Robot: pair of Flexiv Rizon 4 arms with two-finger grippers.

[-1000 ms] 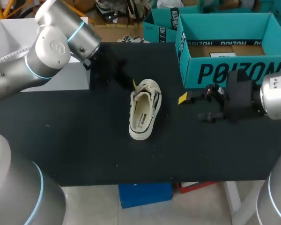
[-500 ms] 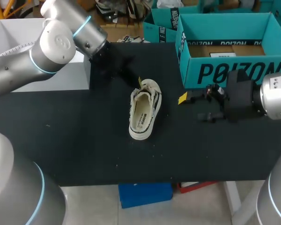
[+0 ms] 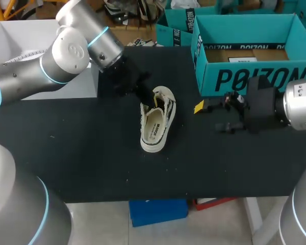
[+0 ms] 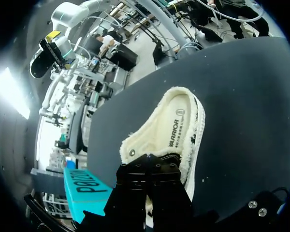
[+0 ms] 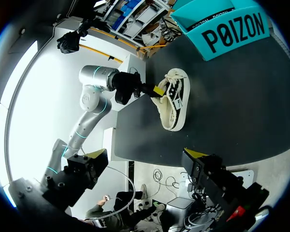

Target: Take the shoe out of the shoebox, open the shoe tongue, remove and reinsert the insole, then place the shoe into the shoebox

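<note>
The left pincer [image 3: 153, 101] is sitting at the tongue of the white shoe [image 3: 156, 128] lying mid-bench, its grip impossible to tell. The right pincer [image 3: 210, 117] is hanging released beside the shoebox [image 3: 245, 77].

Matte black desk [image 3: 92, 163], pale specks on its top, white boxy block [image 3: 20, 35] at its far left corner, pale grey floor [image 3: 107, 224] past its near edge
</note>
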